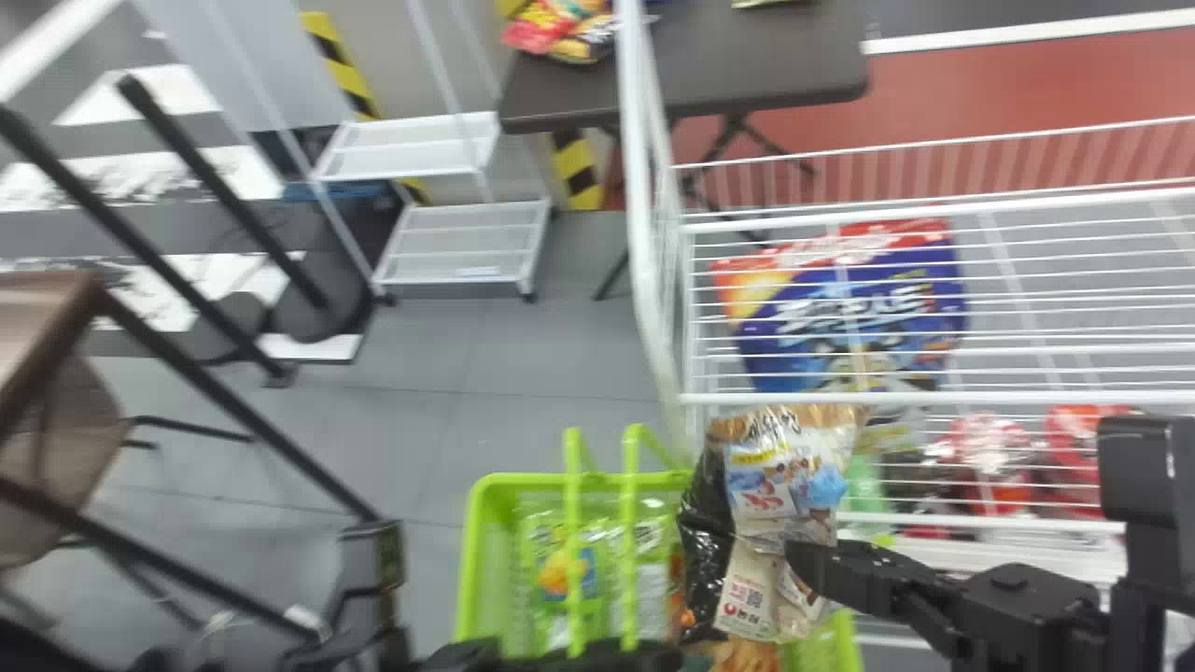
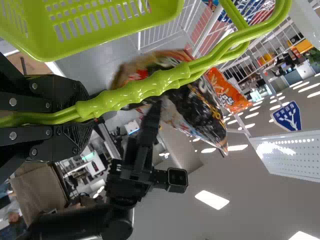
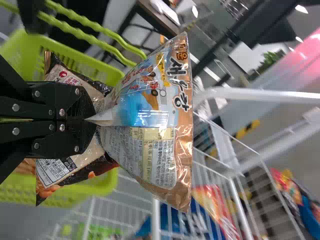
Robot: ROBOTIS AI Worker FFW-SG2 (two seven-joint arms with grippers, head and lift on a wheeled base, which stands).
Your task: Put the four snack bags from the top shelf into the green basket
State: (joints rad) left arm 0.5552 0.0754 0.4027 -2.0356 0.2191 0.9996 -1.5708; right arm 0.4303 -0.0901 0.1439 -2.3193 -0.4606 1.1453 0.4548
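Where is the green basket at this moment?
In the head view, the basket is low in the middle, by the left end of the wire rack. The left wrist view shows its handles held in the left tool.

You face glossy, crinkled plastic film on the snack bag (image 3: 150, 125), smooth moulded plastic on the green basket (image 1: 485, 569) and its shiny handles (image 2: 170, 79), and slick wire, apparently coated metal, on the white rack (image 1: 642, 224). The grey floor (image 1: 541, 355) is matt, the dark tabletop (image 1: 747, 56) smooth and dull.
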